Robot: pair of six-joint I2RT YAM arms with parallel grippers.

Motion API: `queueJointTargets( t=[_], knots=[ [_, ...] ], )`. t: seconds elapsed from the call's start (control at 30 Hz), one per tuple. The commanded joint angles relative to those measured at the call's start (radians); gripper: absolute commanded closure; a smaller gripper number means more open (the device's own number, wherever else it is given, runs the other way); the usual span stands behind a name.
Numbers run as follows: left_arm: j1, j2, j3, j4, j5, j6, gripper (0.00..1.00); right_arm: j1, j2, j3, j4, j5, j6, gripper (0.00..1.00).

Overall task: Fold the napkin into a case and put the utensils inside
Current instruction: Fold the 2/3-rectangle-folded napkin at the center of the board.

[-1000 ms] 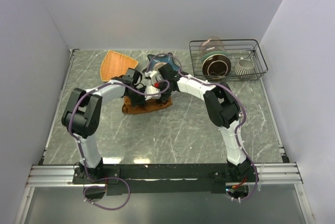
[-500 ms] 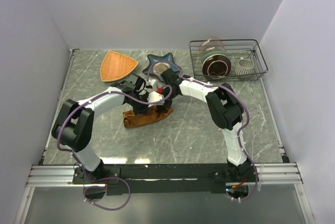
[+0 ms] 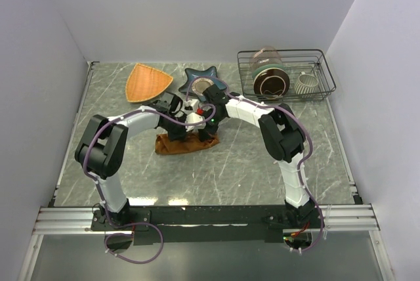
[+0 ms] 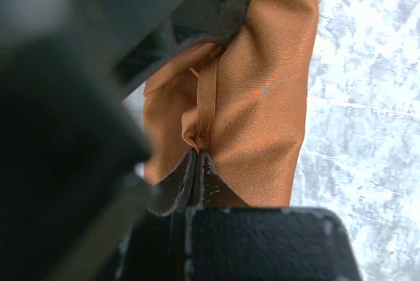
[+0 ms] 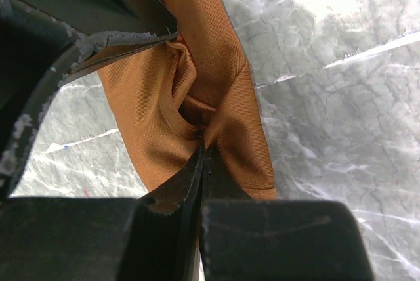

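Observation:
The napkin (image 3: 172,146) is a rust-orange cloth, bunched into a narrow strip on the marble table, left of centre. My left gripper (image 3: 177,130) stands over its left part and is shut on a raised fold of the napkin (image 4: 262,97), with the hem pinched at the tips of the left gripper (image 4: 197,155). My right gripper (image 3: 206,129) is close beside it, shut on a puckered fold of the napkin (image 5: 216,64) at the tips of the right gripper (image 5: 205,146). I cannot tell whether the strip forms a case. The utensils are out of view.
A lighter orange woven triangular plate (image 3: 147,82) lies at the back left. A dark blue star-shaped dish (image 3: 197,75) sits just behind the grippers. The wire rack (image 3: 326,71) at the back right holds a glass jar, a brown plate (image 3: 272,84) and a white ribbed cup (image 3: 306,83).
Both grippers, shut on the cloth, have moved toward the near edge of the table. The cloth came with them and looks narrower. The left elbow swung outward and back.

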Motion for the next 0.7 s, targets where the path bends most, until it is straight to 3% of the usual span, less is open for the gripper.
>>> queueJointTargets(
  t=[0.0, 0.47, 0.67],
  knots=[
    [0.021, 0.044, -0.013, 0.001, -0.066, 0.016, 0.99, 0.002, -0.046, 0.062, -0.020, -0.033, 0.040, 0.99],
    [0.019, 0.013, -0.070, 0.036, -0.054, 0.023, 0.99, -0.042, -0.074, 0.007, 0.092, 0.009, 0.309, 0.94],
    [0.018, -0.005, -0.088, 0.059, -0.051, 0.023, 0.99, -0.044, -0.019, 0.066, 0.055, 0.102, 0.275, 0.95]
  ],
)
